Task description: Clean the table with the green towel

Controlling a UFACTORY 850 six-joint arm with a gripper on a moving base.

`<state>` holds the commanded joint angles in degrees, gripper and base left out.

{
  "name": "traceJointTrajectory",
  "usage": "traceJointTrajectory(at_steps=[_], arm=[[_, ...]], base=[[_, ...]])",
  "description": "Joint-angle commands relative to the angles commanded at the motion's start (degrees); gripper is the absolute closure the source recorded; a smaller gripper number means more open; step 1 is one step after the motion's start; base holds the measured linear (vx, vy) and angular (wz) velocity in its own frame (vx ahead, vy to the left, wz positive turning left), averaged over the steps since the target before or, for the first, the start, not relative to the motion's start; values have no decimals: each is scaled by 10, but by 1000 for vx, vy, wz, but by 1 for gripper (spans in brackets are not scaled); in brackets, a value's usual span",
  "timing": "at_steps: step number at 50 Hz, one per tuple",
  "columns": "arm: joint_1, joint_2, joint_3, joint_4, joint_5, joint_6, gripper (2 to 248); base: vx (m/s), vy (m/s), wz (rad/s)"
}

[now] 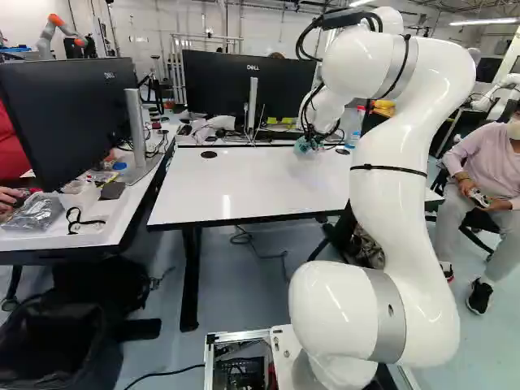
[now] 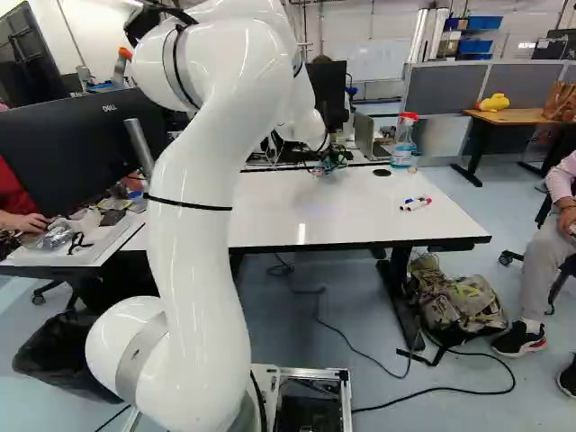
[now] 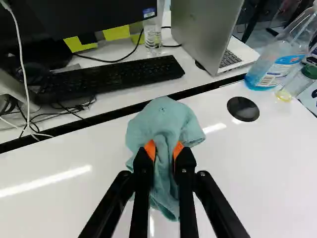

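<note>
The green towel (image 3: 161,118) is pinched between the gripper's (image 3: 164,149) two pads, by the white table's (image 1: 252,191) far edge. Wiping seems in hand — next, press lightly and sweep nearer, where there's room, away from the keyboard (image 3: 111,78). Rightward, mind the spray bottle (image 2: 404,144) and markers (image 2: 416,204) — they could topple or roll.

Left base view: behind the white arm (image 1: 406,187), to its left, facing ahead and slightly down across the white table (image 1: 260,187).
Right base view: behind the arm, to its right, similarly directed.
Wrist view: from the wrist, ahead and down, much nearer the tabletop.
Base views, shared: arm, table.
Right base and wrist views, shared: spray bottle (image 2: 403,148), round black disc (image 3: 243,109).
</note>
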<state>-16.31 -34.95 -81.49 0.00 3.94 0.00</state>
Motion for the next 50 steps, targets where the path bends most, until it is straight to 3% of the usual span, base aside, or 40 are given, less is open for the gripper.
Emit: traceJointTrajectory(at_steps=[50], arm=[[0, -54, -14, 0, 0, 0, 192]], base=[[0, 0, 0]])
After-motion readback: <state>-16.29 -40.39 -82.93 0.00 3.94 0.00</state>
